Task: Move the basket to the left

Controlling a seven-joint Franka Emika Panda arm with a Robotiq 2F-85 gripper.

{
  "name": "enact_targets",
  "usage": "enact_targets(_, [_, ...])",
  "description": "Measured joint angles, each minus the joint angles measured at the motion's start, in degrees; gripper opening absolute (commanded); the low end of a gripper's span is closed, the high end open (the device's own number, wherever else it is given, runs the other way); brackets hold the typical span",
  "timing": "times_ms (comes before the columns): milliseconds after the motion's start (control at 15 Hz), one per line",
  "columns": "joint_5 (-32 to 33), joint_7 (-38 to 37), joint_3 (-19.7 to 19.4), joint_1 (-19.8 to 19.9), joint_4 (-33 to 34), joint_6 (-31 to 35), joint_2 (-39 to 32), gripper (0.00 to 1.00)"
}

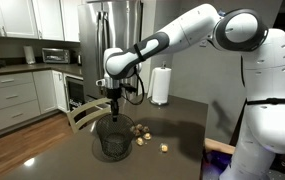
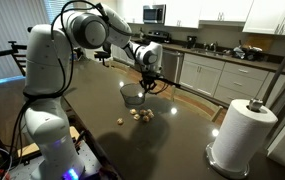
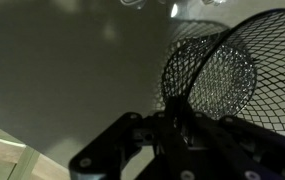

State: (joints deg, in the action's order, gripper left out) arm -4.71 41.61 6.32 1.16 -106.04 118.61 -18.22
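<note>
The basket is a round dark wire-mesh one, see-through, standing on the dark table. It shows in both exterior views and fills the right of the wrist view. My gripper hangs straight down over the basket's rim. In the wrist view the fingers are closed on the near edge of the mesh rim.
Small tan lumps lie on the table beside the basket. A white paper towel roll stands at the table's far side. A chair back sits at the table edge. Kitchen cabinets and a fridge stand behind.
</note>
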Motion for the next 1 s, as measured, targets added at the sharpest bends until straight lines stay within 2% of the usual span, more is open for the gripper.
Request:
enact_targets(67, [0.00,0.00,0.00,0.00,0.00,-0.03,-0.04,0.32])
enact_targets(133, [0.00,0.00,0.00,0.00,0.02,-0.07,-0.10,0.32])
enact_targets(800, [-0.04,0.00,0.24,0.00,1.19,-1.20,-1.35,0.95])
enact_targets(867, [-0.06,0.00,0.24,0.00,1.29,-1.21,-1.36,0.98])
enact_targets(1000, [-0.06,0.00,0.24,0.00,1.62,-1.22,-1.32,1.00])
